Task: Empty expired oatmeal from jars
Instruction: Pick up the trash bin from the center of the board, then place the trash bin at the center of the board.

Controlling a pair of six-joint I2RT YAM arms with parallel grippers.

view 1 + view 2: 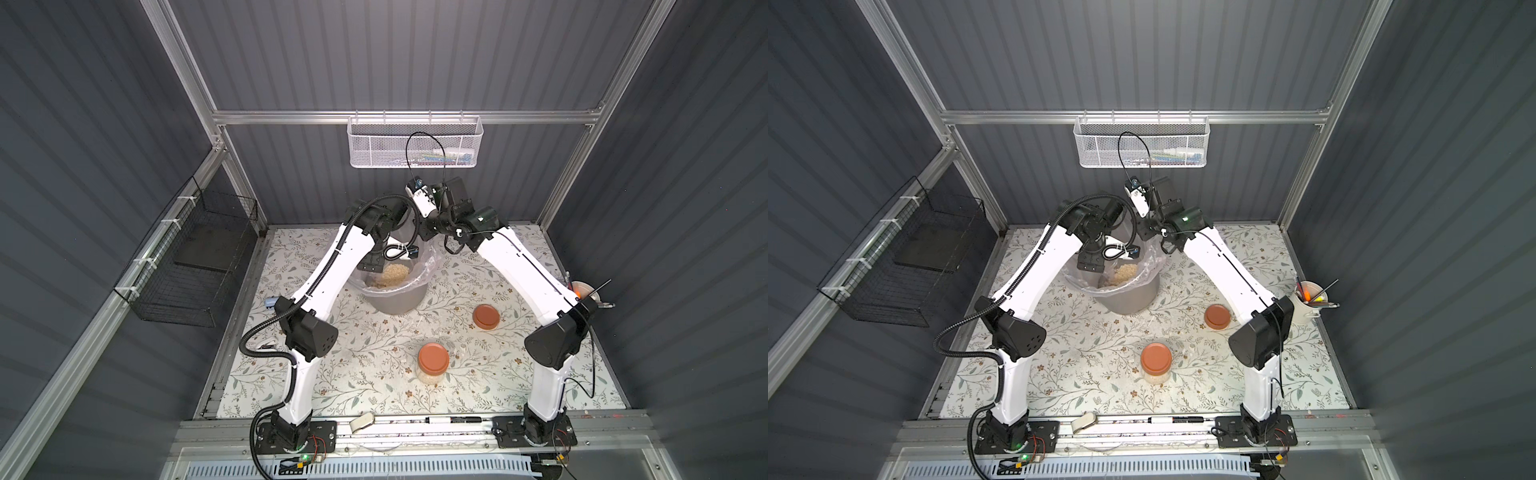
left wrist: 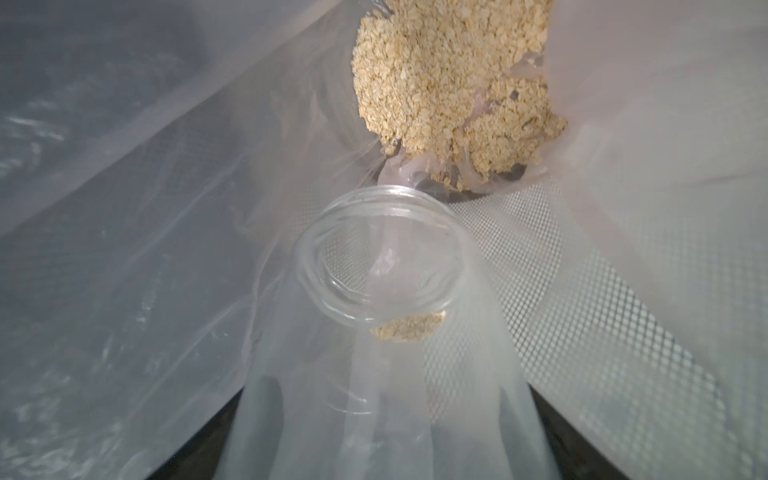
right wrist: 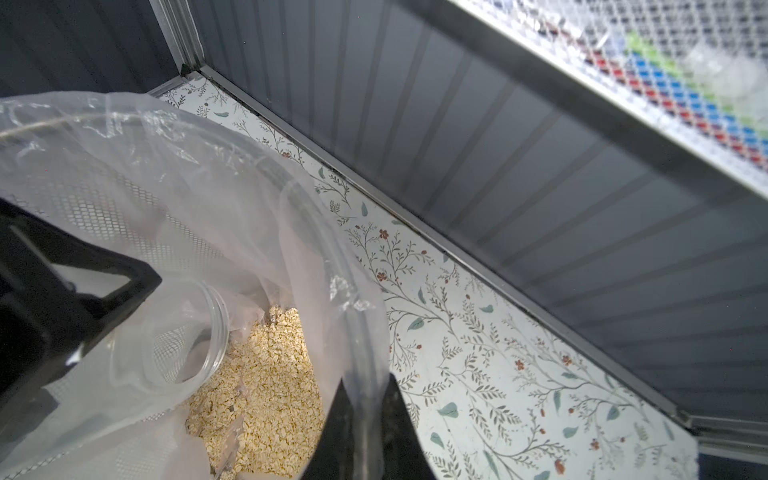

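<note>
Pour nearly done: left gripper [image 2: 382,407] clamps small clear wide-mouthed jar [image 2: 316,266], mouth tipped down past fingertips so pale beige oatmeal flakes [image 2: 449,91] land in large grey bin [image 1: 395,303]; right gripper [image 3: 365,432] pinches clear plastic liner [image 3: 124,166] between closed fingers, steadying it. Few flakes sit at mouth.

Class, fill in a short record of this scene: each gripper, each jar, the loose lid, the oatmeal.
Left gripper: shut on the open jar, tipped inside the bin
Right gripper: shut on the liner at the bin's rim
Open jar: nearly empty, few flakes left
Oatmeal: heaped in the liner
Closed jar: upright on table, lid on, oatmeal inside
Loose lid: flat on table
</note>
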